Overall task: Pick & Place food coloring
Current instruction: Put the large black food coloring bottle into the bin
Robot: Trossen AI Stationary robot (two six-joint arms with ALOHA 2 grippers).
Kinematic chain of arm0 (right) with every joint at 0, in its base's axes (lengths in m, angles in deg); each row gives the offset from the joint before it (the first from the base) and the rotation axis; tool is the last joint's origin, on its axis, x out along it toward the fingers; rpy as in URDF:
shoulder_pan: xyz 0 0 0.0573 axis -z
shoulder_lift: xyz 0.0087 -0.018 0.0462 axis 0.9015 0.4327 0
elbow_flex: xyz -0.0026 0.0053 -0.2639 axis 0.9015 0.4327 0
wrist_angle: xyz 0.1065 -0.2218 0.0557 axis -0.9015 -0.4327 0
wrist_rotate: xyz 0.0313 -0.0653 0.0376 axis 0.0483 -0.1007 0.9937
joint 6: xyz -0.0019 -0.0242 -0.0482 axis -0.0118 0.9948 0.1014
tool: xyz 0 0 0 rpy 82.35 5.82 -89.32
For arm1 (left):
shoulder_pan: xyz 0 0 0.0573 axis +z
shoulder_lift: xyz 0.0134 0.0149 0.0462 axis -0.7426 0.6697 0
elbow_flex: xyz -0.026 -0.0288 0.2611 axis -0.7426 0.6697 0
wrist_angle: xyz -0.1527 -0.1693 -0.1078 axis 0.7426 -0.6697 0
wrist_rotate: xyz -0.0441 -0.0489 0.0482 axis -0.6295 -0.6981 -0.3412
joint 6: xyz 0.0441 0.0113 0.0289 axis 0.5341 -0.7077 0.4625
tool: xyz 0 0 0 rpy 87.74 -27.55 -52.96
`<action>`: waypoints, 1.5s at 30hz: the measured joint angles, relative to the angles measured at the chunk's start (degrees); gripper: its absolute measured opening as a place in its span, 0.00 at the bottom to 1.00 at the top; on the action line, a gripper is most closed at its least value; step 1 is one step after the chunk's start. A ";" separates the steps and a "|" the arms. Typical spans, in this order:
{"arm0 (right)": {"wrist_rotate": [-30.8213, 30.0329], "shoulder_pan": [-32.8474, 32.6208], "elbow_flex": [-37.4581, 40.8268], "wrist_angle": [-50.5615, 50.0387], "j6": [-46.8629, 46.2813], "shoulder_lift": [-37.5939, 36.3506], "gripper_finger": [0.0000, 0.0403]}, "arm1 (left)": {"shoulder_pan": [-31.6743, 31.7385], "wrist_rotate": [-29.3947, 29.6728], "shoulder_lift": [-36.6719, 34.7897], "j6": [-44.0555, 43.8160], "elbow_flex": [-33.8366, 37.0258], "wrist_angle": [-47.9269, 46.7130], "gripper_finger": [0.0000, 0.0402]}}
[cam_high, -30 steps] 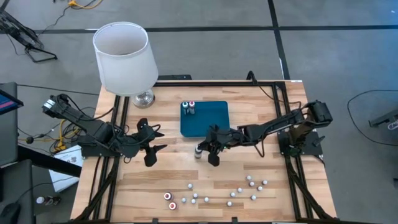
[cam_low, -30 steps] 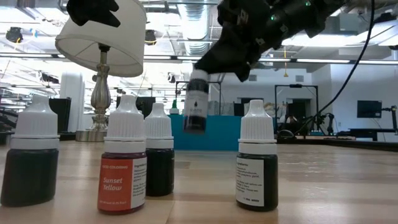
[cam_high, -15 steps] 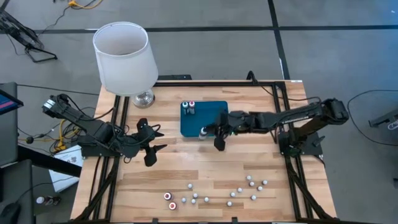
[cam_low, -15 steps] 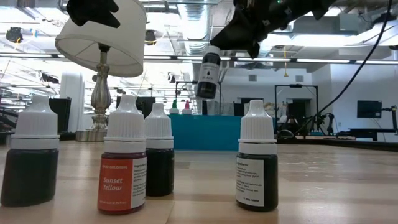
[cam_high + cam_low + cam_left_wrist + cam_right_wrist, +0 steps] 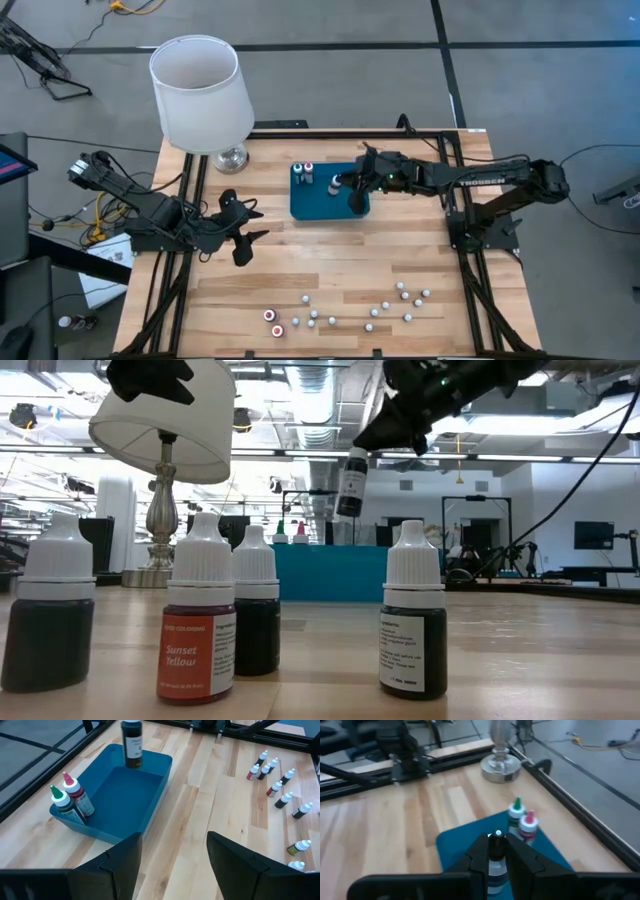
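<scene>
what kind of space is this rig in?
Looks like a robotics lab or open industrial workspace: bare grey floor with cables around the table, exposed ceiling ducts in the low view, and more framed rigs and a monitor in the room behind.

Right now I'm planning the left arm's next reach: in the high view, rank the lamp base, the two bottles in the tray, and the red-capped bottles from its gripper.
From left gripper:
1. Two bottles in the tray, far right.
2. Lamp base, far edge; near tie.
3. Red-capped bottles, near edge.
</scene>
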 joint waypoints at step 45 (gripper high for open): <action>8.31 12.75 -4.77 15.10 2.76 23.24 0.10 | 0.07 4.24 -0.02 -2.81 0.00 -0.08 0.54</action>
